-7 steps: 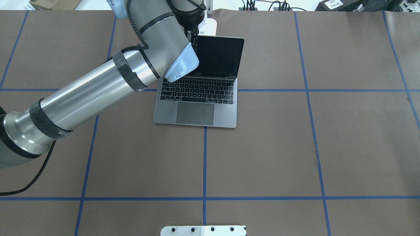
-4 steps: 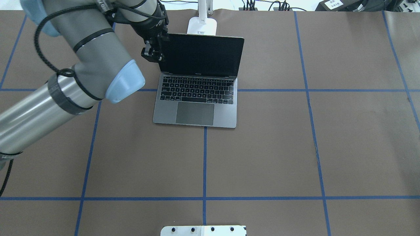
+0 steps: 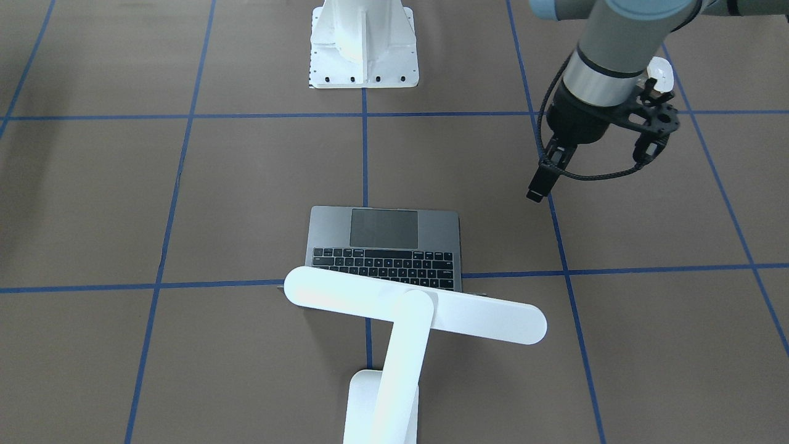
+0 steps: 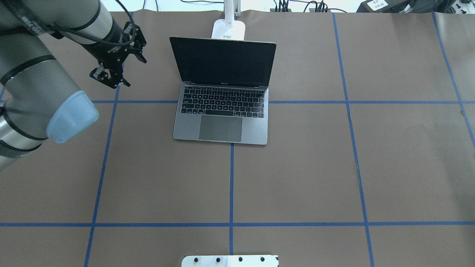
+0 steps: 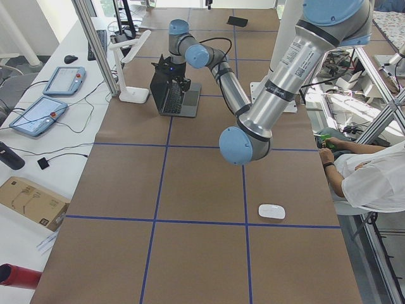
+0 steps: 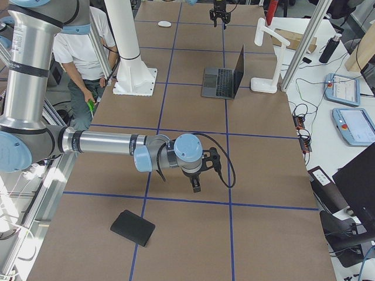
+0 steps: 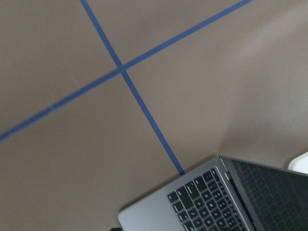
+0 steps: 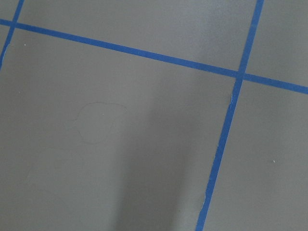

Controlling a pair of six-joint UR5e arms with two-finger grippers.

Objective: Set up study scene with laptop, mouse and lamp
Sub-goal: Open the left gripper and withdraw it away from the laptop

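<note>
Checking in from the remote desk, going left to right. Way out at the left end of the surface [image 4: 334,167] sits the mouse [image 5: 271,211], well apart from everything, with nothing touching it. My left hand [image 4: 130,72] hovers just left of the laptop [image 4: 222,122], fingers spread, holding nothing. The laptop is open in the middle, screen dark, keyboard facing the robot. The lamp [image 3: 413,308] stands right behind it, base just beyond the lid, light bar up high and running side to side. My right hand [image 6: 196,184] hangs well above bare surface at the far right end. I only get it in one side view, but it's spread open.

I'd say laptop and lamp are sorted. The mouse is what's left: it needs fetching and parking beside the laptop.

Writing: there's tiny lettering under the screen and a label on the lamp base, both too small to read.
</note>
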